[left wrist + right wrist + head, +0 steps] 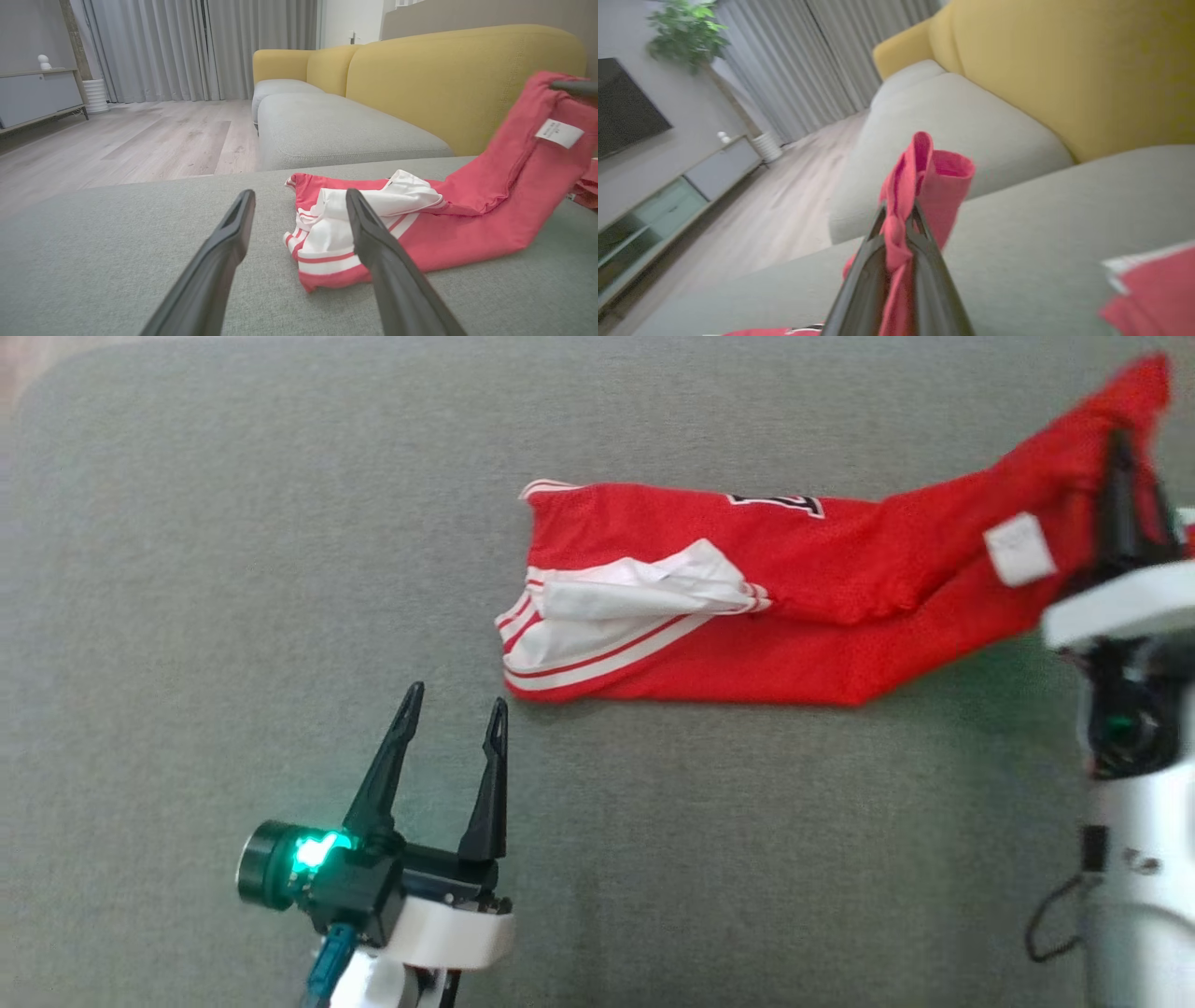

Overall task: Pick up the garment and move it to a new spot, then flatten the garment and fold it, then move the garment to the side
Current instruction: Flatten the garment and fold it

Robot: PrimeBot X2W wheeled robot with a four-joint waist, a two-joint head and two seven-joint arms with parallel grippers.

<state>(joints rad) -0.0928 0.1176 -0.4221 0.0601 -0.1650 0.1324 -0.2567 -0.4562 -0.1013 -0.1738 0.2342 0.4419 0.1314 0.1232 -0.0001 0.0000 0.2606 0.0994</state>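
A red garment (pixel 794 588) with white stripes and a white tag lies stretched across the grey cushion (pixel 233 569), its right end lifted off the fabric. My right gripper (pixel 1120 448) is shut on that raised end at the far right of the head view. In the right wrist view red cloth (pixel 920 186) bunches between the closed fingers. My left gripper (pixel 453 705) stands open with nothing in it, just below and left of the striped hem. In the left wrist view the garment (pixel 467 214) lies ahead and right of the spread fingers (pixel 233 233).
A yellow sofa back (pixel 444 79) rises behind the grey cushion, with a second grey seat (pixel 336 130) beyond. Wooden floor (pixel 140 140), grey curtains and a low cabinet (pixel 37 93) lie to the left. Another red piece (pixel 1153 294) shows at the right wrist view's lower right.
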